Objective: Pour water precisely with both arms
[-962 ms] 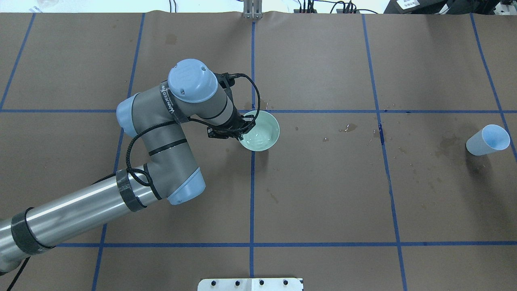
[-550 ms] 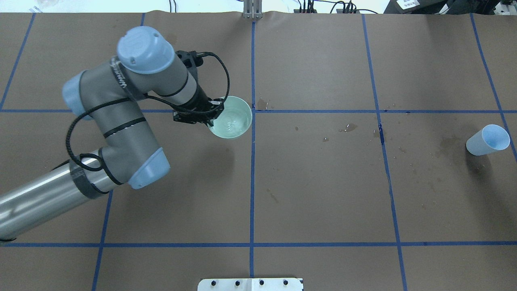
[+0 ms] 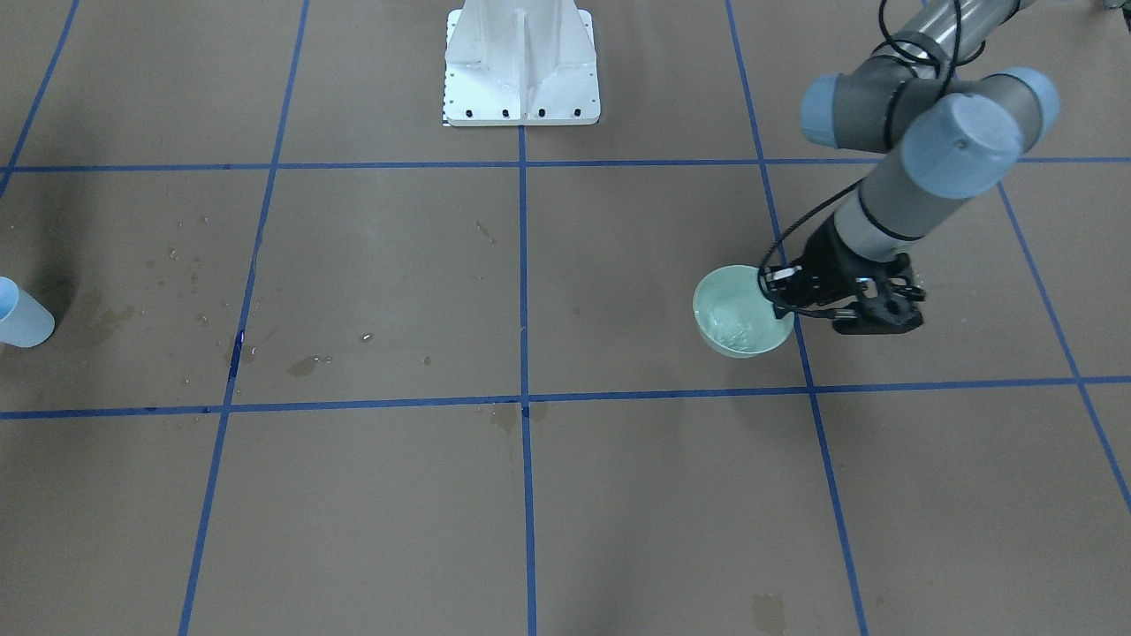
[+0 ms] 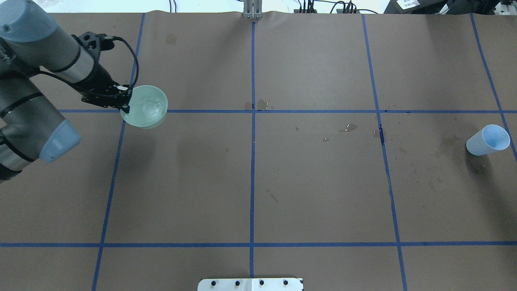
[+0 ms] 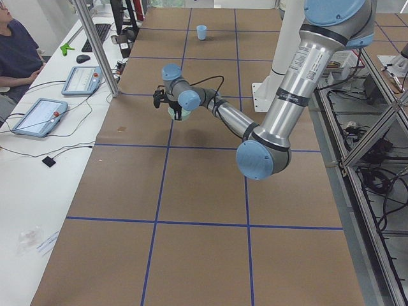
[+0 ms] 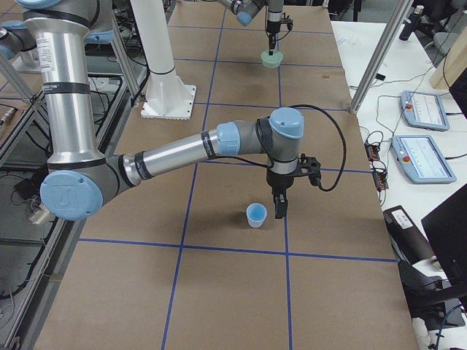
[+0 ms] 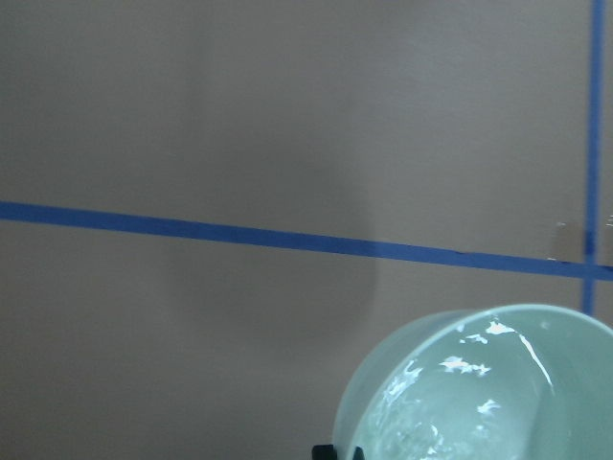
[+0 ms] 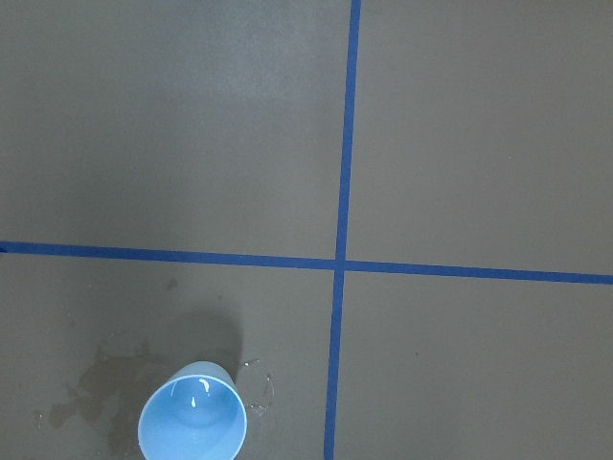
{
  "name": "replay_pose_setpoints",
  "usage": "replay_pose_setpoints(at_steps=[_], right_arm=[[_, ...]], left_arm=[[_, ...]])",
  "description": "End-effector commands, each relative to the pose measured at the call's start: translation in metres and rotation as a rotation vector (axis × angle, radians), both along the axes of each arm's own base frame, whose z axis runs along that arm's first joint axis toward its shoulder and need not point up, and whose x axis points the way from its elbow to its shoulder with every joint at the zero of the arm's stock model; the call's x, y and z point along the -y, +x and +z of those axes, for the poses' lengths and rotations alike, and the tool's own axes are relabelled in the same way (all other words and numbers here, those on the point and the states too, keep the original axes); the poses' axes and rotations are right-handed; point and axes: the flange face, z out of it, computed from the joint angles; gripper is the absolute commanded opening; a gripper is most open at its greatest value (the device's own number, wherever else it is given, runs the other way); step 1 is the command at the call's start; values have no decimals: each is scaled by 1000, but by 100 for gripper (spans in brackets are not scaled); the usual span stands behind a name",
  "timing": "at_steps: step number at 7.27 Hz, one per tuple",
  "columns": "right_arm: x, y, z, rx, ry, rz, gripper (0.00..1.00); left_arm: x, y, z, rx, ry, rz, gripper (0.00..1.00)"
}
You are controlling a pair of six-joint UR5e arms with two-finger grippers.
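Bowl point(image 4: 147, 110) carried toward 9 o'clock since last frame

Left gripper point(image 4: 123, 104) clamps the mint bowl's rim; bowl sits at its 3 o'clock, overhead view. Water point(image 4: 150, 106) glints inside the glossy round wall. Pale-blue tapered cup point(image 4: 486, 140) stands upright, well apart, farther toward 3 o'clock. Right gripper point(image 6: 279, 206) hangs just beside the cup, so right arm point(image 6: 175, 150) is nearer; its jaws apart or together: cannot tell.

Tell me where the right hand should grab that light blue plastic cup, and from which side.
Probably the side wall of the light blue plastic cup, near mid-height, approached downward from where the right hand hangs, higher than it. The cup stands upright, mouth open upward, wall round and slightly tapered, so opposite sides suit a pinch.
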Motion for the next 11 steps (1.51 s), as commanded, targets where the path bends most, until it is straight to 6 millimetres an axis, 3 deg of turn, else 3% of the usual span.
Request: replay_pose_setpoints(at_steps=[1,2,5,7,11], right_arm=[[-20,11,20,35,-12,-22,99],[-23,13,24,44,-18,-20,99],[-23,13,23,49,-20,-17,99],[-23,13,23,49,-19,-16,99],[-21,12,22,48,-17,-16,99]], left_arm=[[-7,-83,86,37,38,60,0],[-17,-103,117,58,40,81,0],[-69,-134,201,51,58,77,0],[-70,-132,219,60,41,84,0],[-71,-132,237,73,11,88,2]])
